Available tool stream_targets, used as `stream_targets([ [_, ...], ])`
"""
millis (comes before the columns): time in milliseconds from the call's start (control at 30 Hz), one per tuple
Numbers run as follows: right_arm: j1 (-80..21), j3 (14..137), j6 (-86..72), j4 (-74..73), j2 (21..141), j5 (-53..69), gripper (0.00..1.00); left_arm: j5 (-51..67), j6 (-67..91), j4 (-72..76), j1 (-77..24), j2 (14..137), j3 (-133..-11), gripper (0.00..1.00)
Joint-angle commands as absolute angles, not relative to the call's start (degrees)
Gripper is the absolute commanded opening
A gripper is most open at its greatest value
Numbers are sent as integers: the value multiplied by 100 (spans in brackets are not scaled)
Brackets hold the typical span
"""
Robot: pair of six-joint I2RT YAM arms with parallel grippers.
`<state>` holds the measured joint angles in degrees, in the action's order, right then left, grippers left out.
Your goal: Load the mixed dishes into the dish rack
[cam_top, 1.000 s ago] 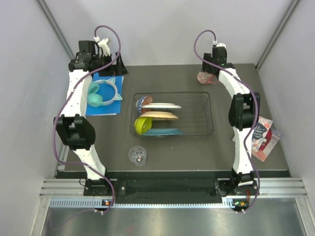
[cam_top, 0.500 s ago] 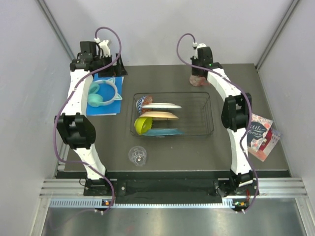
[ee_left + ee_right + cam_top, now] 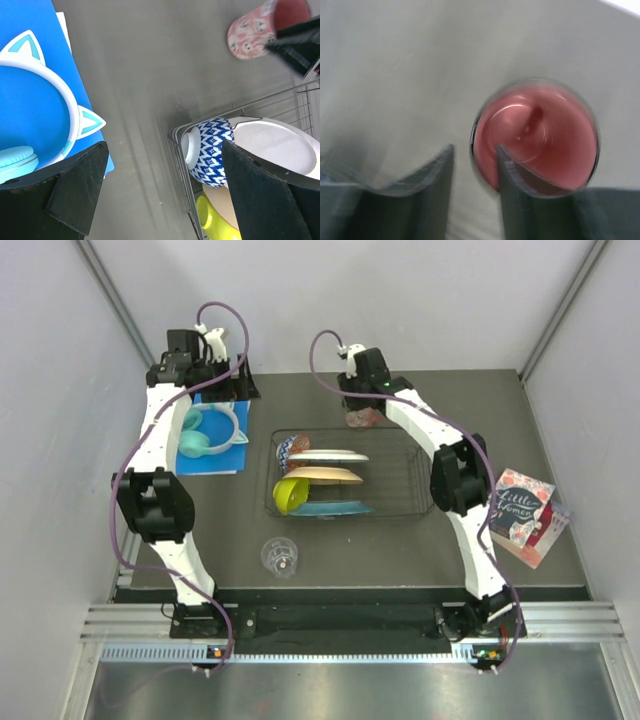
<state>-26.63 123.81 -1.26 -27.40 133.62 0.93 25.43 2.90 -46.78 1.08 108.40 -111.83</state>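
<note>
1. Rack (image 3: 400,480) holds 5 dishes, all in its left half: patterned bowl (image 3: 289,449), white plate (image 3: 330,456), cream plate (image 3: 325,475), lime bowl (image 3: 289,495) and teal plate (image 3: 335,508). The plates lean rather than lie flat.
2. Right pincer (image 3: 474,152) is open around the mug (image 3: 535,135) rim, 1 finger inside and 1 outside. The wrist view is blurred.
3. The mug stands on the desk at the rack's far rim. It is just behind the wires, so it is not loaded yet.
4. Left pincer (image 3: 163,147) is apart with nothing in it. It is above the desk (image 3: 400,540), between the headphones (image 3: 210,430) and the rack's far-left corner.
5. Glass (image 3: 280,556) stands on the desk on the near side of the rack, apart from it and not loaded.
6. Progress, my call: 5 of 7 in, mug on its way, glass last. The right half of the rack has room for both.
7. The card (image 3: 522,515) at the right is not a dish, so skip it.
</note>
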Motion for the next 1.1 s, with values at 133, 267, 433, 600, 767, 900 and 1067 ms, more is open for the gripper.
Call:
stream_targets([
  [133,-2830,12533,-167,-2822,12806,378,89,2382,273,-4421,-263,11425,-11697,99],
  [267,-2804,12507,-123,-2777,12272,316,100,2329,220,-4614,-527,12136,-12819,99],
  [433,-2663,11964,-105,-2637,11427,299,100,2268,290,-4518,-1018,13042,-13806,99],
  [600,-2198,10690,-395,-1900,10083,334,100,2118,562,-3833,-1450,13341,-13870,99],
  [767,-1645,8659,-826,-644,8827,492,100,1925,1159,-3007,-1705,13395,-13378,99],
  [900,-1477,7894,-984,-308,8456,545,100,1943,1248,-2672,-1924,13508,-13350,99],
  [1067,-1336,7129,-1371,202,8043,623,100,1540,1169,-2637,-2092,13754,-13465,99],
])
